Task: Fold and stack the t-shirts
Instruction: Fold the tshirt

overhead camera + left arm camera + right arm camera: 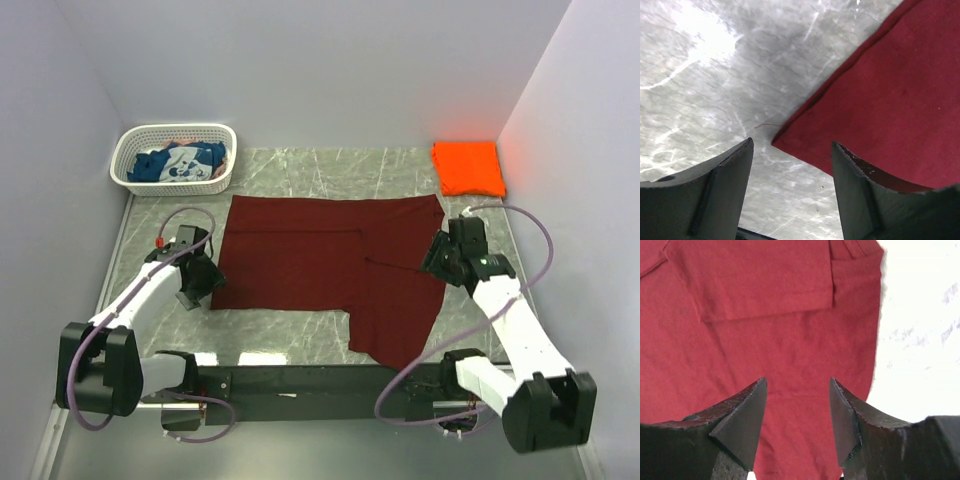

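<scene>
Marble table [300, 328], maroon t-shirt [320, 262] flat, long axis left-right

The spread t-shirt [320, 260] is laid flat across the middle of the table [290, 170]. The basket [175, 130] is set at the far left corner, behind it, and a crumpled t-shirt [180, 163] is held inside. A folded t-shirt [468, 167] is placed at the far right corner. The left gripper [200, 285] is positioned at the spread t-shirt's near left corner, the right gripper [440, 258] over its right edge.
</scene>
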